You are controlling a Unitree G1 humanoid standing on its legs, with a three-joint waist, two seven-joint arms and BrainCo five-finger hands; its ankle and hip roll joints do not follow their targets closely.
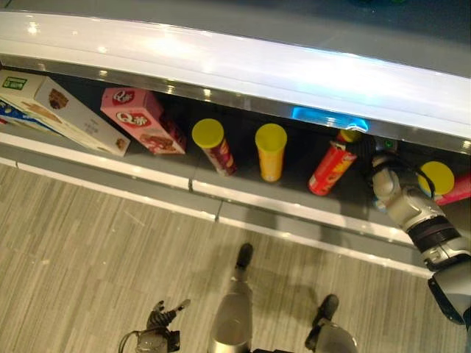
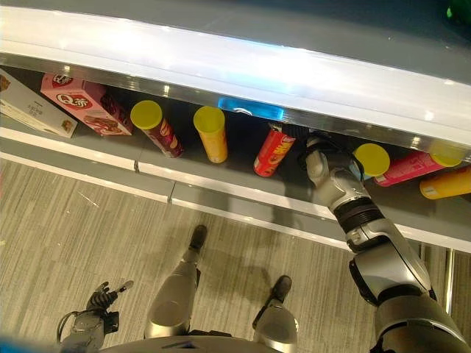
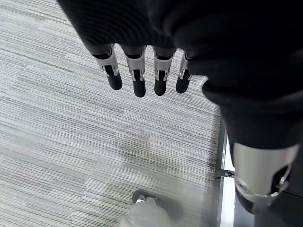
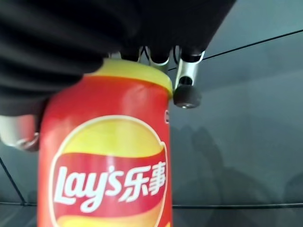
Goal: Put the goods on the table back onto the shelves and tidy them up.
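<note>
A red chip can (image 1: 333,168) with a yellow lid stands upright on the grey shelf (image 1: 294,210), under the white upper shelf board (image 1: 243,66). My right hand (image 1: 373,160) reaches in from the right and is shut on the can's upper end. In the right wrist view the can (image 4: 109,156) lies against the palm, with a fingertip (image 4: 187,96) past its lid. My left hand (image 1: 163,318) hangs low over the floor, and its fingers (image 3: 138,75) are straight and hold nothing.
Left of the red can stand a yellow can (image 1: 271,151) and a dark red can (image 1: 214,145) with a yellow lid. Further left are a pink box (image 1: 140,119) and white boxes (image 1: 59,110). Right of my arm lie a yellow-lidded can (image 2: 372,159), a pink can (image 2: 412,166) and a yellow can (image 2: 445,184).
</note>
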